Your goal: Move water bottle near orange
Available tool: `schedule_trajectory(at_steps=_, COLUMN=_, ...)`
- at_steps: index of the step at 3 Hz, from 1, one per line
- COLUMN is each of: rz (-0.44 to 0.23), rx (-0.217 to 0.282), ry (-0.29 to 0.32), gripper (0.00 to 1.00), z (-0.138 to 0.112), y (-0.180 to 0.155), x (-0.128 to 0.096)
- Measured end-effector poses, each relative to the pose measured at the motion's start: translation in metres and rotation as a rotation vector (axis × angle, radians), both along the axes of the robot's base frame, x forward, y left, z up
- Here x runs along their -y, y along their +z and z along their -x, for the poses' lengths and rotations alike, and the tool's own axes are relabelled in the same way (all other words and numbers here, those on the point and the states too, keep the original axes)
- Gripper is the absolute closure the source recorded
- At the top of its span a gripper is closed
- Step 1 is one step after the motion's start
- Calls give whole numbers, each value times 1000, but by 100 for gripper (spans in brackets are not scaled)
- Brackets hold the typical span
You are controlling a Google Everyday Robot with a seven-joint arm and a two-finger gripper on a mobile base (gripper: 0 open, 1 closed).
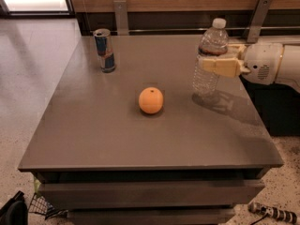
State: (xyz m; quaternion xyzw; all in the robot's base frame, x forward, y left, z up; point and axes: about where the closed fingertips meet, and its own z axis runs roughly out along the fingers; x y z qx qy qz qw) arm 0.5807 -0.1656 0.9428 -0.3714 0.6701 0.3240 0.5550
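Blue-and-silver can (104, 50) upright, back left of grey table (93, 135)

Gripper (216, 65) round water bottle (204, 81) — soft shadow beneath

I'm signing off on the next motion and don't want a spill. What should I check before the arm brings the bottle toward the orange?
1. Grip: the gripper, over the table's right side as pictured, is shut around the middle of the water bottle: ok.
2. The bottle is upright with its white cap on: ok.
3. Bottle base lifted clear of the table: cannot tell.
4. Nothing stands on the table between the bottle and the orange; the can stands off at the far corner: ok.
5. Bottle near the orange: not ok, a clear gap separates them.
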Motion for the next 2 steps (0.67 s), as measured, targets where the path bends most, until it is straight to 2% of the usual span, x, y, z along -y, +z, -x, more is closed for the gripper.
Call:
schedule_trajectory(at_steps=1, rz=-9, rx=10, ry=47, gripper=100, z=26, y=-26, x=-16)
schedule_trajectory(at_steps=2, rz=-4, rx=28, ry=89, gripper=100, z=42, y=-38, x=-28)
